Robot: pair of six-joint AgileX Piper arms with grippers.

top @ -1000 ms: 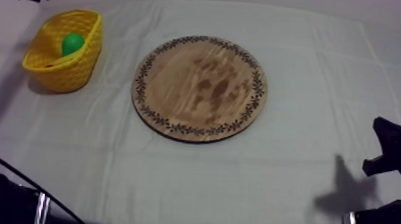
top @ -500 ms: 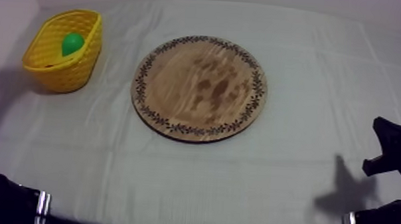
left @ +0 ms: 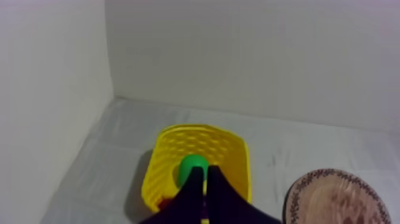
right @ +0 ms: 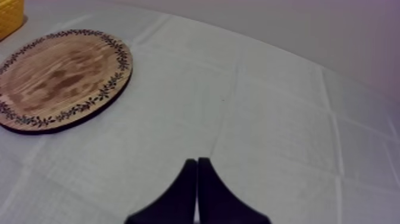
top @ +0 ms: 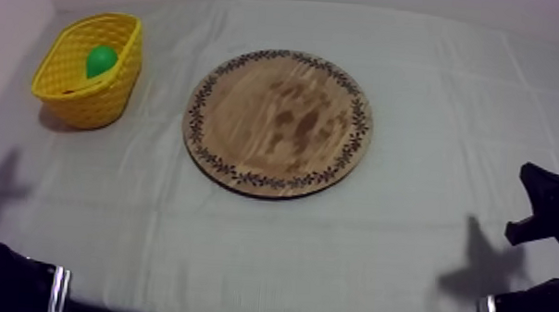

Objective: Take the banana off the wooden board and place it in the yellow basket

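While the board (top: 279, 123) lies bare, the left gripper (left: 206, 173), fingers pressed together, faces the basket (left: 226, 149) beside it, the right gripper (right: 197, 162), likewise, opposite.

Lab rig: cloth-draped table (top: 267, 268), bare walls (left: 250, 53)

Board (top: 280, 123): on the table (top: 333, 254), about midway between its left and right edges, nearer the far edge.
Basket (top: 86, 70): near the table's far left corner, well apart from the board.
Toy fruit (top: 102, 61): inside the basket.
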